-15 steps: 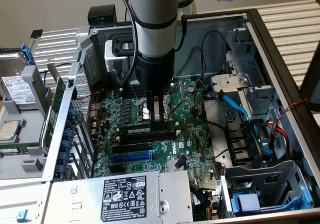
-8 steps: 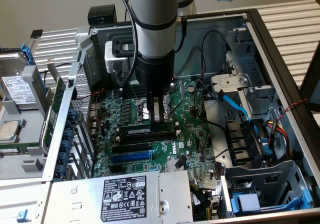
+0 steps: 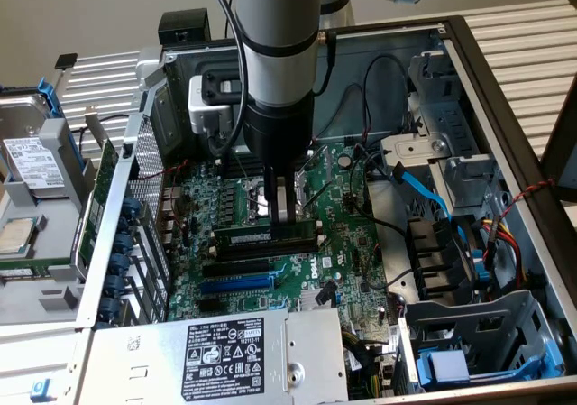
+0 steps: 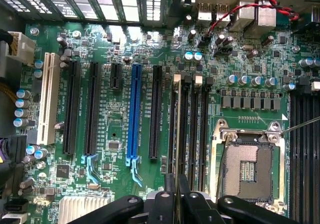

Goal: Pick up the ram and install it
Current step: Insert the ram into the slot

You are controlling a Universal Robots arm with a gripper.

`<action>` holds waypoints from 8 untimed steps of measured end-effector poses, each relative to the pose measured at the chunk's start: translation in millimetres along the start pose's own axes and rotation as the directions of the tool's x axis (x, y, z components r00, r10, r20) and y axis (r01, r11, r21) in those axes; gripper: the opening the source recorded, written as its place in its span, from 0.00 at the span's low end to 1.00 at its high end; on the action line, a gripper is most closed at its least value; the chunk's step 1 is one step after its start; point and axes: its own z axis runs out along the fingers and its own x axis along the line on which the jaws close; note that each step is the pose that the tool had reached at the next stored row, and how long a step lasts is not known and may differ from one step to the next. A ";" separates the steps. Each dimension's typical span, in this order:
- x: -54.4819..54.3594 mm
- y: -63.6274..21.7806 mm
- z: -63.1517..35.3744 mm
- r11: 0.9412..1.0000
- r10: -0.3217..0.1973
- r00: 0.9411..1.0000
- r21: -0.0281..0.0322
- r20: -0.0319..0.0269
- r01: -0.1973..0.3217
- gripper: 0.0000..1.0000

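Wrist view: end effector (image 4: 176,186) pinches ram (image 4: 177,124), edge-on.

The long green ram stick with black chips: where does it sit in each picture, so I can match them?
Exterior view: the long, thin green ram stick stands on edge at mid-motherboard, under the black gripper.
Wrist view: seen edge-on, a thin strip among the black slots, clamped in the gripper.
Shared landmark: the long blue expansion slot, parallel to it.
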 end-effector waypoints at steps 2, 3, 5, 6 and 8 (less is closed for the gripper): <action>0.0 0.0 0.2 1.000 0.000 1.000 0.000 0.000 0.000 0.13; 0.0 0.0 0.4 1.000 0.000 1.000 0.000 0.000 0.000 0.13; 0.0 -0.1 0.9 1.000 0.000 1.000 0.000 0.000 0.000 0.13; 0.0 -0.1 1.0 1.000 0.000 1.000 0.000 0.000 0.000 0.13; 0.0 -0.1 1.3 1.000 0.000 1.000 0.000 0.000 0.000 0.13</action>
